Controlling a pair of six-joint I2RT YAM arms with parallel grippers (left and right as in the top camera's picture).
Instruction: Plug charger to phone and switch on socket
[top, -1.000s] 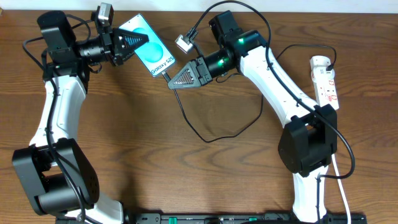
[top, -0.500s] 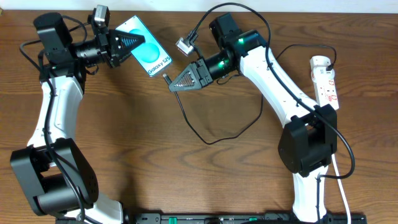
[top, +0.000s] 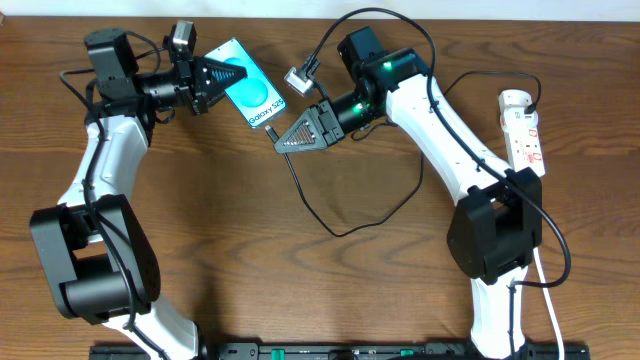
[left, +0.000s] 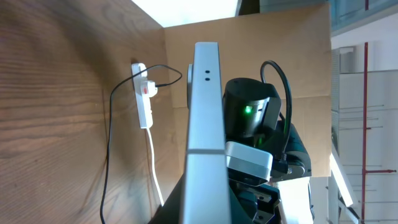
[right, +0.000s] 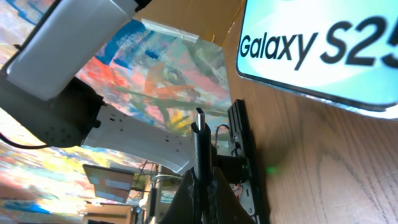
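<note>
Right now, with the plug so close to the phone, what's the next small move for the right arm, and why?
Probably nudge the right fingers sideways toward the phone until the plug lines up with its bottom edge, then ease forward. In the right wrist view the charger tip stands clear of the phone, offset to one side and not yet inserted, while the left fingers hold the phone.
</note>
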